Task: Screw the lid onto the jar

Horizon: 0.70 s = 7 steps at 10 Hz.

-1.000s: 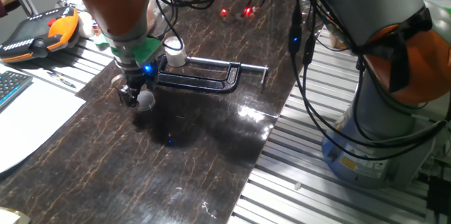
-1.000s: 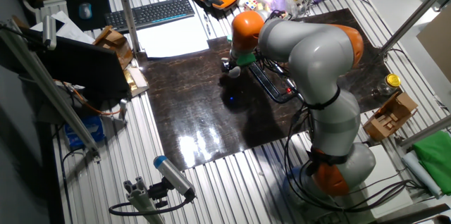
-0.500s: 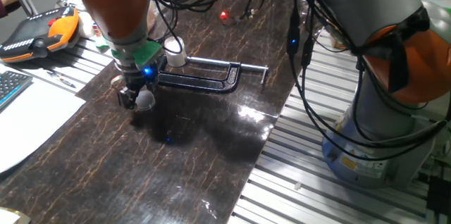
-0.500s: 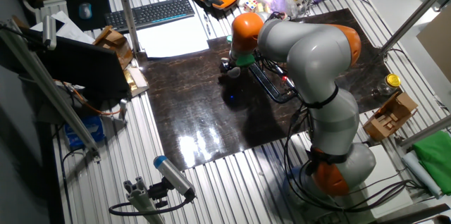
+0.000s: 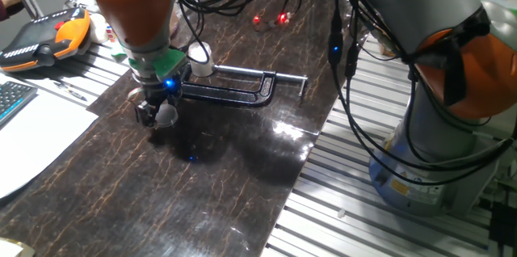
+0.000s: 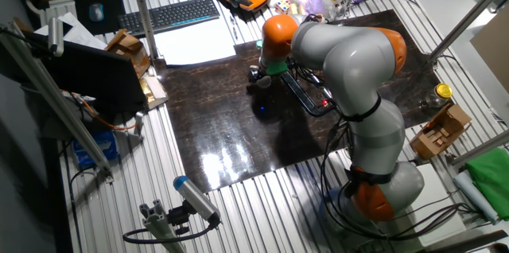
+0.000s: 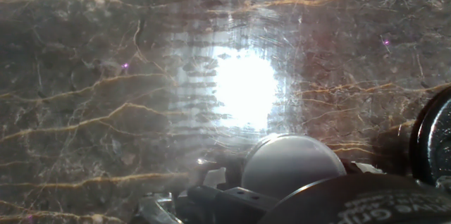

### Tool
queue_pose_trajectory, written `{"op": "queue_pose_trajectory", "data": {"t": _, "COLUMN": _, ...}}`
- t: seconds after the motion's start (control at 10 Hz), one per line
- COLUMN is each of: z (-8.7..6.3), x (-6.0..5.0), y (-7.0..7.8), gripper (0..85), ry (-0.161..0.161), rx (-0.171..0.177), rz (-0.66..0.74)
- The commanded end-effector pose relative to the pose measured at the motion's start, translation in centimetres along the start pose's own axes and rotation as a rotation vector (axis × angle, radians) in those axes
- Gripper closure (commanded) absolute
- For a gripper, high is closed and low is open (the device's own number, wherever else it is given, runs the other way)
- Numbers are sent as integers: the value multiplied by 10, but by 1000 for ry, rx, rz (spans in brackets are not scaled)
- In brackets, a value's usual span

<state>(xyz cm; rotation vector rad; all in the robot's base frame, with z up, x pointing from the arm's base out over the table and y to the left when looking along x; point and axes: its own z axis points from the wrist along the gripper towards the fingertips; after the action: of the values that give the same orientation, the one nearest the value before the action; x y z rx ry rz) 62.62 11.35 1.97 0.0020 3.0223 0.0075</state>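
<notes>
One lid (image 7: 292,164), a pale grey disc, fills the lower middle of the hand view, seated between the dark gripper parts at the bottom edge; embossed lettering on the black housing there is too blurred to read. In one fixed view the gripper (image 5: 159,115) hangs just above the dark marbled surface (image 5: 218,176) with the same lid (image 5: 166,113) at its tip, the jaws fully open; a blue light glows on the gripper body. Just behind it lies one black C-clamp (image 5: 234,89), its steel screw pointing right. Touching the clamp's left end stands one small whitish jar (image 5: 200,59), partly hidden by the arm, so the lid is near the jar but apart from it. Two red lights (image 5: 270,19) shine farther back on the surface. At the far left sit one orange pendant (image 5: 44,37), a white sheet (image 5: 36,140) and a keyboard corner (image 5: 8,99). The other fixed view shows one keyboard (image 6: 167,16) whole; no writing is legible anywhere.
</notes>
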Motion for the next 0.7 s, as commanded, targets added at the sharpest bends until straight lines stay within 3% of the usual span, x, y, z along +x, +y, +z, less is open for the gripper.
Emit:
{"op": "queue_pose_trajectory", "data": {"t": 0.0, "z": 0, "x": 0, "y": 0, "gripper": 3, "ry": -1, "rx": 0, "rz": 0}}
{"op": "queue_pose_trajectory", "data": {"t": 0.4, "z": 3, "x": 0, "y": 0, "gripper": 43, "ry": -5, "rx": -5, "rz": -6}}
{"op": "queue_pose_trajectory", "data": {"t": 0.5, "z": 3, "x": 0, "y": 0, "gripper": 103, "ry": -5, "rx": -6, "rz": -10}}
{"op": "queue_pose_trajectory", "data": {"t": 0.6, "z": 3, "x": 0, "y": 0, "gripper": 217, "ry": -5, "rx": -5, "rz": -20}}
